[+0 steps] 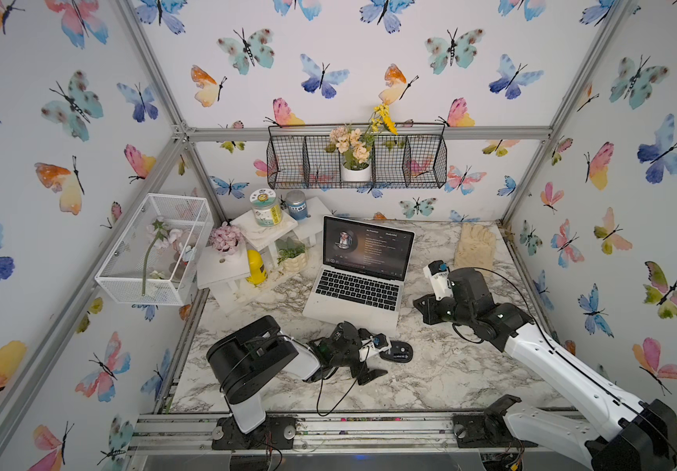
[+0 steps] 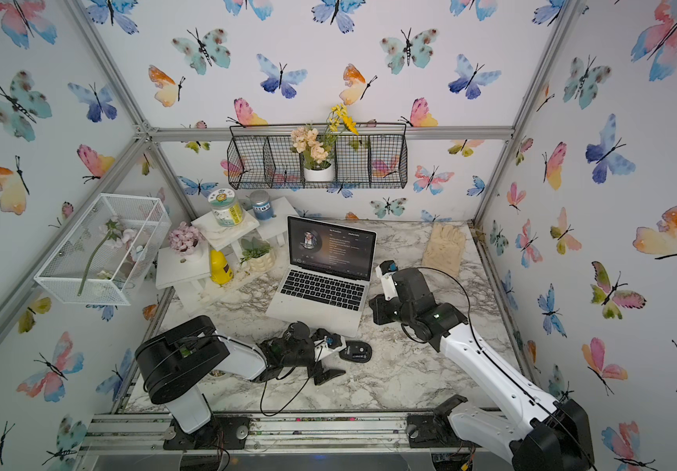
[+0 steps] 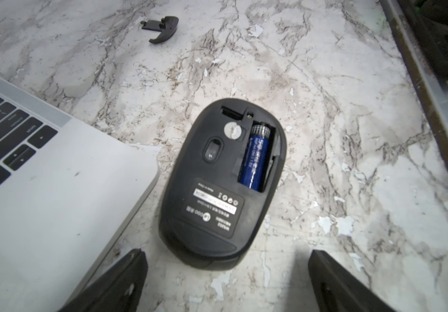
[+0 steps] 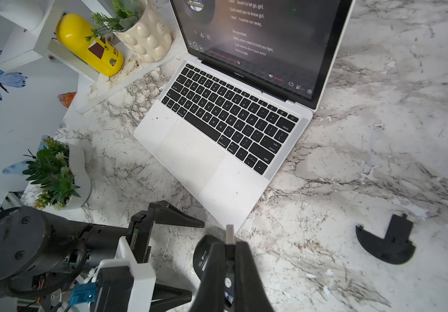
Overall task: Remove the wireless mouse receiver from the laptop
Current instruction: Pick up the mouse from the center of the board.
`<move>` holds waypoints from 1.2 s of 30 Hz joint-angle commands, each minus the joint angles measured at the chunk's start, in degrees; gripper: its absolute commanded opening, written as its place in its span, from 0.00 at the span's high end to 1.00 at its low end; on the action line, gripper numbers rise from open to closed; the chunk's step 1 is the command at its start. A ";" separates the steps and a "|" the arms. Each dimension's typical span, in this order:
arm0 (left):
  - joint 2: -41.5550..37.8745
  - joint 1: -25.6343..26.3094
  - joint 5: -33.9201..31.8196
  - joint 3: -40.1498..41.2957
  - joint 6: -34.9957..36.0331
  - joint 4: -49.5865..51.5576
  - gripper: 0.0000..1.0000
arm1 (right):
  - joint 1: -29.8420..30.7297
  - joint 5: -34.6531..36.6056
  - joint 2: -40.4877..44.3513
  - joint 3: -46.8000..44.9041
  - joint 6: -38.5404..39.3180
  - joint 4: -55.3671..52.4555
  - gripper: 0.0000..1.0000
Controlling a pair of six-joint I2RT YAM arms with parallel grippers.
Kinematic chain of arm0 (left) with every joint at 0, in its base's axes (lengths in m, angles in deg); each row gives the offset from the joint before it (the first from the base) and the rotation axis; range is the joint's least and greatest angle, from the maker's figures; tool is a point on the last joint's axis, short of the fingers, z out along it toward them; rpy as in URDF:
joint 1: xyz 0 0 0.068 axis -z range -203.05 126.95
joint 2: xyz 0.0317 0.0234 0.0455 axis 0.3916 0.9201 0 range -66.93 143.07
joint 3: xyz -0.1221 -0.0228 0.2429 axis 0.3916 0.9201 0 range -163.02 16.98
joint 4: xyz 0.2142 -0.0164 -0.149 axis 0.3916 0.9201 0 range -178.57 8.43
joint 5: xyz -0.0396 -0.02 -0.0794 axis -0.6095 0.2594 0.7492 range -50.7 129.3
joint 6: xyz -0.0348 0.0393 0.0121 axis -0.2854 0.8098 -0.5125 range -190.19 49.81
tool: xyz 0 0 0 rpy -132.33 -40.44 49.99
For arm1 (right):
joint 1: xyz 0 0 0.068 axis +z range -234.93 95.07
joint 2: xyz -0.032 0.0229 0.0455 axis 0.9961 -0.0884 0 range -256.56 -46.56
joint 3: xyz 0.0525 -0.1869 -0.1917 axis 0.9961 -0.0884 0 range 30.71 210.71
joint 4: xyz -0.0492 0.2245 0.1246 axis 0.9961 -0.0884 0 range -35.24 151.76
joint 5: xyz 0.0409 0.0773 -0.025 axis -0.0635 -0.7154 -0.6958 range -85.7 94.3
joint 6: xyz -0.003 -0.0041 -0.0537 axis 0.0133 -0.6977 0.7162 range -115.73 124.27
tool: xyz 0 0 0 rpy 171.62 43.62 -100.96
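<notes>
At the laptop's (image 4: 190, 154) near corner, by the arrow keys: right pincer (image 4: 229, 247) closed tight on the wireless mouse receiver (image 4: 229, 233).
- Receiver: black nub pinched between the two fingertips; silver plug sticks out beyond them. Long axis in line with the pincer's fingers, plug end pointing away from the wrist, toward the laptop corner. Not seated in the laptop. Whether the plug tip touches the corner, cannot tell.
- Laptop: open on the marble tabletop (image 1: 451, 379), set at an angle, screen lit with a music player and lyrics.
- Mouse (image 3: 217, 189): black oval, on its back just beside the same corner, below the receiver in the right wrist view. Blue battery (image 3: 256, 159) exposed in the open bay, lying along the mouse's length.
- Battery cover (image 3: 163, 28): flat on the tabletop, well apart from the mouse.
- Left pincer (image 3: 227, 254): spread wide, holding nothing, one finger on either side of the mouse's end, low over the tabletop.
</notes>
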 commanded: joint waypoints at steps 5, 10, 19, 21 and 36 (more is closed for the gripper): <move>7.66 -3.29 6.26 3.35 -0.16 -19.60 0.00 | -0.38 -0.81 1.38 -2.56 -0.19 1.98 0.98; 9.63 -4.43 11.91 1.75 2.55 -19.11 0.04 | -0.43 -2.20 1.03 -3.59 -0.75 2.14 0.98; 15.26 -4.43 16.71 -4.21 7.58 -14.32 0.08 | -0.43 -7.72 0.04 -6.93 -4.17 3.24 0.98; 15.98 -4.43 17.25 -4.81 8.65 -13.37 0.12 | -0.41 -8.26 0.01 -7.46 -4.81 3.29 0.98; 17.25 -4.43 18.09 -3.93 9.38 -13.01 0.34 | -0.41 -2.31 -2.59 -7.66 -8.71 -7.98 0.98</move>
